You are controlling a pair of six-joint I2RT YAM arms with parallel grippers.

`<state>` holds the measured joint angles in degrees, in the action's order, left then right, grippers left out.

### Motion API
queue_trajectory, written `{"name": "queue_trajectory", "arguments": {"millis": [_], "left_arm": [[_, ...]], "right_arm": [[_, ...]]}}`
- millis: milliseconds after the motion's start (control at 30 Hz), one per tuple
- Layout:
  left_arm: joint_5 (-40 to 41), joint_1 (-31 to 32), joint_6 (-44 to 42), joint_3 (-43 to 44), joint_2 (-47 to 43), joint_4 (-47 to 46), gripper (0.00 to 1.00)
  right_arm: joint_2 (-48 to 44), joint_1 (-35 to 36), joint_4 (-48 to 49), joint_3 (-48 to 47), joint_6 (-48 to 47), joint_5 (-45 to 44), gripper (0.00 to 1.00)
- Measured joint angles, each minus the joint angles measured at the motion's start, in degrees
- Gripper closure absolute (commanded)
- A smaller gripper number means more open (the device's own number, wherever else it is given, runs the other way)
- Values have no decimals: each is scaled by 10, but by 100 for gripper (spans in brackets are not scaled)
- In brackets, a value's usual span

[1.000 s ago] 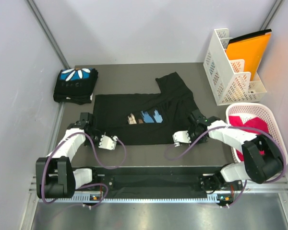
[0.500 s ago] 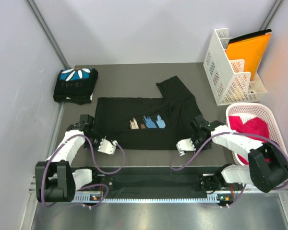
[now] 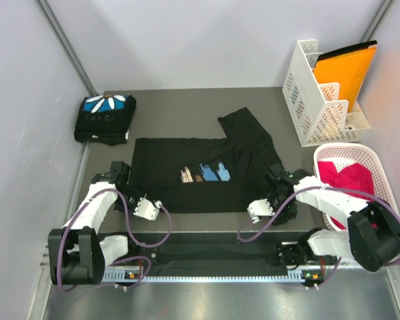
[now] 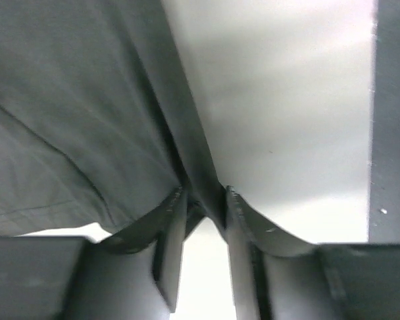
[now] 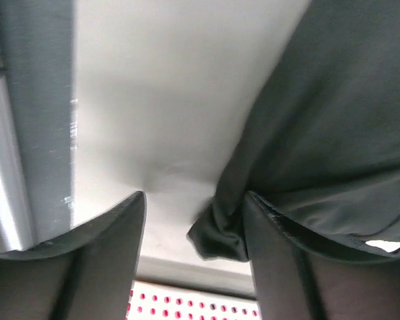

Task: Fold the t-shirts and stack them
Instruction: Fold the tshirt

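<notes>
Left pincer [image 4: 204, 195], right pincer [image 5: 193, 200] — low at t-shirt [image 3: 167, 160] corners

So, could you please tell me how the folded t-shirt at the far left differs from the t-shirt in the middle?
The folded t-shirt is a compact bundle; the middle t-shirt lies spread, one sleeve sticking out. The folded one shows a blue print with white petals, the middle one blue-and-tan strokes. Both are black.
</notes>
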<state>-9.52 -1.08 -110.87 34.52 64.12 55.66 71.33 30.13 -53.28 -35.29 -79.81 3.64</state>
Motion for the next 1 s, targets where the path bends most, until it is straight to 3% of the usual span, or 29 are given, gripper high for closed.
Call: {"name": "queue_trajectory", "arguments": {"millis": [100, 267, 500, 600, 733, 867, 1000], "left_arm": [[5, 0, 1, 12, 0, 22, 52], [3, 0, 27, 79, 0, 45, 53], [-25, 0, 117, 191, 12, -2, 43], [-33, 0, 193, 208, 37, -97, 41], [-22, 0, 313, 237, 125, -199, 57], [-7, -1, 423, 371, 271, -212, 59], [3, -1, 499, 456, 348, -237, 58]], "right_arm": [[-11, 0, -28, -6, 0, 8, 33], [-39, 0, -73, -61, 10, 23, 33], [-32, -36, -67, -164, 56, 36, 34], [37, -86, -54, -238, 110, 63, 36], [199, -157, -53, -401, 183, 118, 38], [325, -205, -59, -556, 247, 167, 37], [426, -234, -61, -721, 306, 202, 37]]}}
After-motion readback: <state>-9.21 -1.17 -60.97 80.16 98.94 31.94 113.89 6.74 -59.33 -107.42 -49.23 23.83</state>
